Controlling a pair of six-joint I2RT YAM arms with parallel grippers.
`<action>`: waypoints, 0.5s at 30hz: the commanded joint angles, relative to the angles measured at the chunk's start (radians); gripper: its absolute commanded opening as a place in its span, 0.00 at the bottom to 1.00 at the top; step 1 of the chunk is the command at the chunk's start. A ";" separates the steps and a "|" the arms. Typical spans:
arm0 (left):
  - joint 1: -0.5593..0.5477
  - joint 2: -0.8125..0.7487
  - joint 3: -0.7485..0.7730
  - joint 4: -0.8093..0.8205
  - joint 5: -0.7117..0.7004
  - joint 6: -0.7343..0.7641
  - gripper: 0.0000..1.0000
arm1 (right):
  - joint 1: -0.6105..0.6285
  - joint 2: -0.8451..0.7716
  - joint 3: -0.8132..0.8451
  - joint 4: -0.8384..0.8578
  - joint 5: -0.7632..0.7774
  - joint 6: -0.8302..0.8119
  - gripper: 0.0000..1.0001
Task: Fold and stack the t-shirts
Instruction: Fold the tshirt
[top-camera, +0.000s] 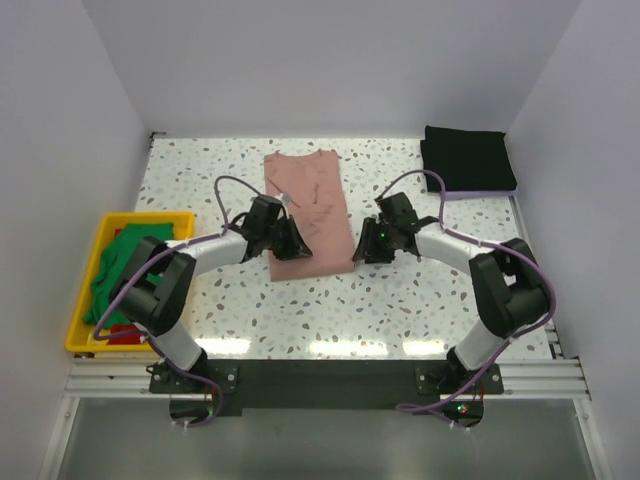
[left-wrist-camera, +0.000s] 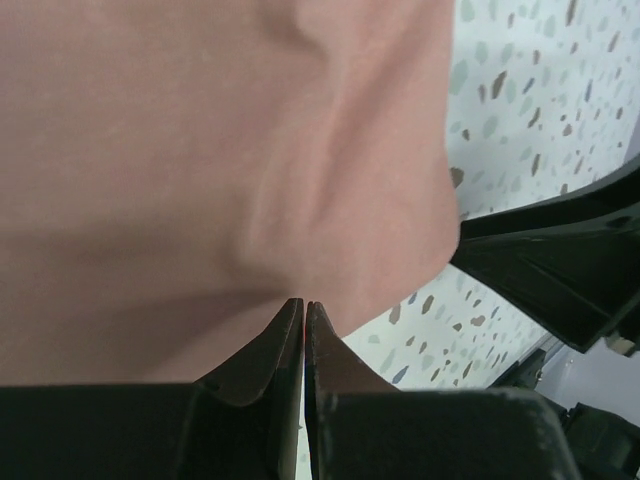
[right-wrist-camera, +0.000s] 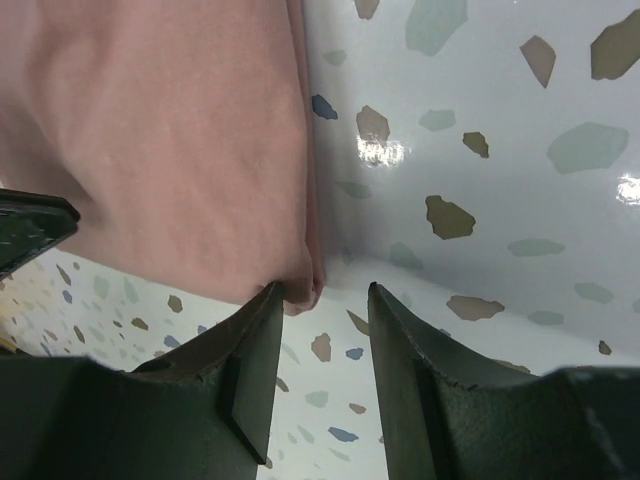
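A pink t-shirt lies folded into a long strip in the middle of the table. My left gripper is over the middle of its near end. In the left wrist view the left gripper is shut, its tips together above the pink t-shirt, with no fabric between them. My right gripper is at the near right corner. It stands open in the right wrist view, with the shirt's corner touching its left finger.
A folded black t-shirt lies at the back right. A yellow bin at the left edge holds green and red clothes. The two grippers are close together across the shirt's near end; the right one's dark body shows in the left wrist view.
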 joint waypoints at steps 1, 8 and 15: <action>0.003 -0.007 -0.025 0.074 -0.043 -0.020 0.08 | 0.009 -0.043 -0.007 0.062 0.010 0.045 0.42; 0.003 -0.017 -0.005 0.049 -0.057 0.003 0.08 | 0.053 -0.014 0.123 0.049 -0.022 0.025 0.41; 0.003 0.027 -0.001 0.052 -0.066 -0.009 0.06 | 0.123 0.192 0.347 0.050 -0.084 0.036 0.40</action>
